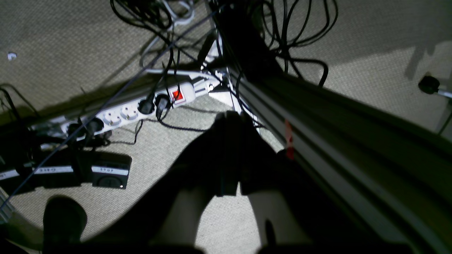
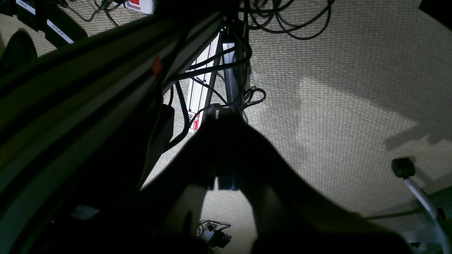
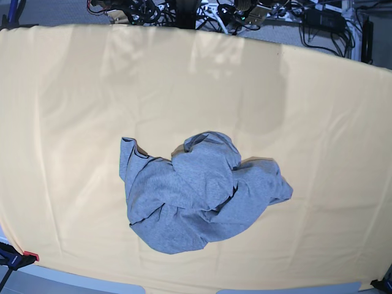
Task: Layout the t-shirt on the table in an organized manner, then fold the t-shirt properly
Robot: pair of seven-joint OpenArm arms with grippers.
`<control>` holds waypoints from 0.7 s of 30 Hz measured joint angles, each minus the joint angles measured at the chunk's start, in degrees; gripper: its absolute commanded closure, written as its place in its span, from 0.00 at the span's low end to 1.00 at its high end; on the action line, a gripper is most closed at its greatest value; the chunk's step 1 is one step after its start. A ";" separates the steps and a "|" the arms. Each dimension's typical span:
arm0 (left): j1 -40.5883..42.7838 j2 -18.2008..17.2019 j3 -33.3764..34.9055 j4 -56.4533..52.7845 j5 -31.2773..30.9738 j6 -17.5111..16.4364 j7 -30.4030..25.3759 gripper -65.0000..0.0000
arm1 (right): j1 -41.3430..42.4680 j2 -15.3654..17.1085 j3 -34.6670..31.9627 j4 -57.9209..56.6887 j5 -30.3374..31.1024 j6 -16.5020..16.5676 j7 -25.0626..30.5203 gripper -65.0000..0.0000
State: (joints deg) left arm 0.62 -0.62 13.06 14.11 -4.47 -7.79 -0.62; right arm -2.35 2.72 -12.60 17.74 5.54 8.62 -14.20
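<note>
The heather-blue t-shirt (image 3: 199,193) lies crumpled in a heap near the middle of the table (image 3: 73,110), a little toward the front edge. No lettering shows on it. The table is covered with pale yellow-orange cloth. Parts of both arms show at the top of the base view. In the left wrist view my left gripper (image 1: 231,118) is a dark silhouette hanging over the carpet floor, jaws together and empty. In the right wrist view my right gripper (image 2: 220,113) hangs the same way over the floor, jaws together and empty. The shirt shows in neither wrist view.
A white power strip (image 1: 141,109) and many black cables (image 1: 289,31) lie on the carpet beside an aluminium frame rail (image 1: 317,141). A black-tipped stand leg (image 2: 402,167) stands at the right. Cables and gear (image 3: 214,12) sit beyond the table's far edge. A clamp (image 3: 15,257) grips the front left corner.
</note>
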 measured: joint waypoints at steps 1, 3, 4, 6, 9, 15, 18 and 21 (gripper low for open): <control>0.00 0.00 0.00 0.15 -0.02 0.00 -0.02 1.00 | 0.02 0.00 0.00 0.00 0.00 0.00 0.00 1.00; 0.00 0.00 0.00 0.15 -0.02 0.00 0.00 1.00 | 0.00 -0.02 0.00 0.00 0.00 0.00 0.00 1.00; 0.02 0.00 0.00 0.15 -0.02 0.02 0.00 1.00 | 0.00 -0.02 0.00 0.00 0.00 0.00 -0.02 1.00; 0.04 0.00 0.00 0.15 -0.02 0.02 0.00 1.00 | 0.00 0.00 0.00 0.00 0.00 -0.02 0.00 1.00; 0.00 0.00 0.00 0.15 -0.02 0.00 0.00 1.00 | 0.00 0.00 0.00 0.00 -0.02 -0.24 0.00 1.00; 0.02 0.00 0.00 0.15 -0.02 0.00 0.02 1.00 | 0.00 0.00 0.00 0.00 -0.02 -0.24 0.00 1.00; 0.00 0.00 0.00 0.15 -0.02 0.00 0.28 1.00 | -0.17 0.02 0.00 1.07 -0.13 -0.26 -0.11 1.00; 0.04 0.00 0.00 0.59 -0.02 0.02 3.37 1.00 | -0.35 0.17 0.00 3.82 -0.20 -0.31 -1.95 1.00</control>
State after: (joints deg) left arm 0.67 -0.62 13.06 14.70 -4.49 -7.77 2.74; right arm -2.70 2.90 -12.60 21.56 5.34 8.32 -16.14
